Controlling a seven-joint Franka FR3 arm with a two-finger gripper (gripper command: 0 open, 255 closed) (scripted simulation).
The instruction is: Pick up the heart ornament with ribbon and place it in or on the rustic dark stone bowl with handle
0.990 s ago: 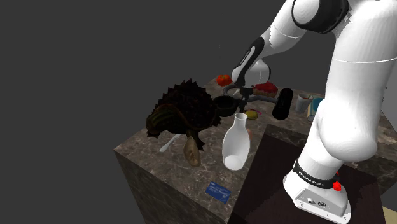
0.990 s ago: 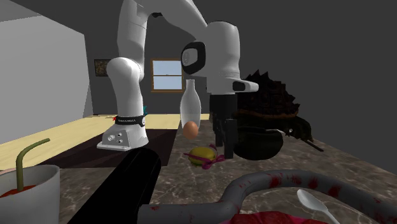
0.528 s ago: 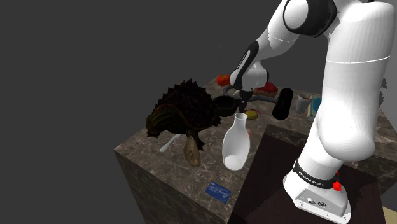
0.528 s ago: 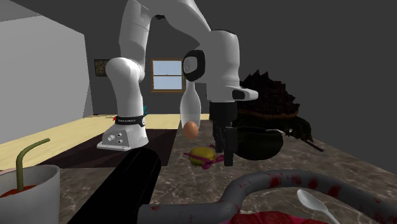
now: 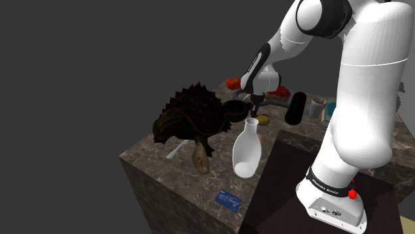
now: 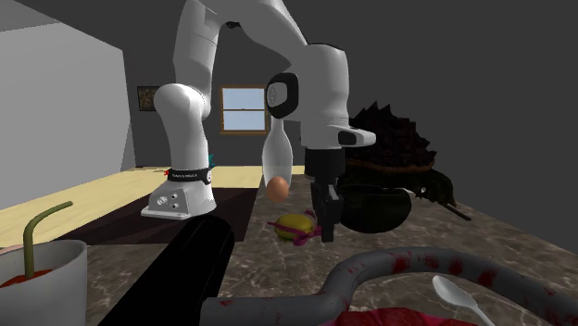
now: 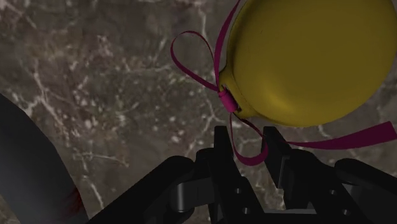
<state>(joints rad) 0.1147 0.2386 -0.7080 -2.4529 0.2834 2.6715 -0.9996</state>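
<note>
Where my pincer (image 7: 246,135) hangs low over the dark veined stone counter (image 7: 95,89), its two black fingers (image 7: 220,146) stand a narrow gap apart; they clasp nothing solid; one strand of the magenta ribbon (image 7: 366,134) curls through that gap, and I cannot tell whether either finger touches it. Just beyond my fingertips lies the yellow heart ornament (image 7: 312,57), its ribbon knotted at the edge nearest me and trailing off to both sides.

Seen from the second exterior view, the ornament rests on the counter just to the left of my fingers; close behind them on that view's right stands the dark bowl (image 6: 375,208), near the ornament yet apart from it. A spiky dark creature figure (image 6: 394,139) rises beyond the bowl.

Farther off, toward my stand, a white bottle (image 5: 247,154) stands upright; a brown egg (image 6: 278,188) shows at its foot in the second exterior view. Nearest that camera lie a black cylinder (image 6: 176,278), a grey bent bar flecked with red (image 6: 417,269) and a white spoon (image 6: 458,294); a white cup (image 6: 37,273) sits at that view's far left.
</note>
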